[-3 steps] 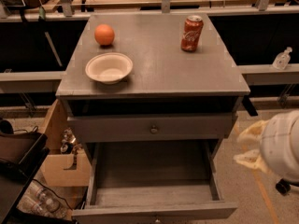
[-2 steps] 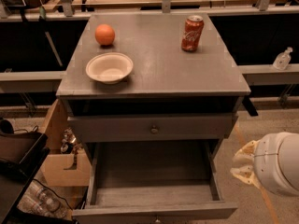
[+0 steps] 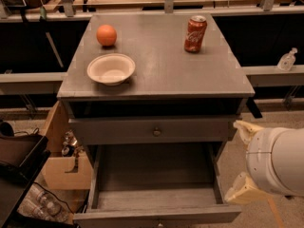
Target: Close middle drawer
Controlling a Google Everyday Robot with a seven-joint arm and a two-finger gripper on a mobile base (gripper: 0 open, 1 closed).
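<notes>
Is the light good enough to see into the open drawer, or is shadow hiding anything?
Camera view: dim warm light, no strong glare; the grey wooden middle drawer, pulled out, has a shaded but readable floor. Camera view: the slot under the grey cabinet top is black shadow. Camera view: the white, cream-fingered gripper, open at lower right beside the drawer, is brightly lit.

Grey middle drawer [image 3: 153, 197] pulled out

Sits level and drawn far out toward the camera, open on top. Shows a long, shallow wooden box with plain grey floor and side walls. Ends in a flat front at the lower edge. Has the gripper [image 3: 232, 160] just off its right side, fingers apart.
</notes>
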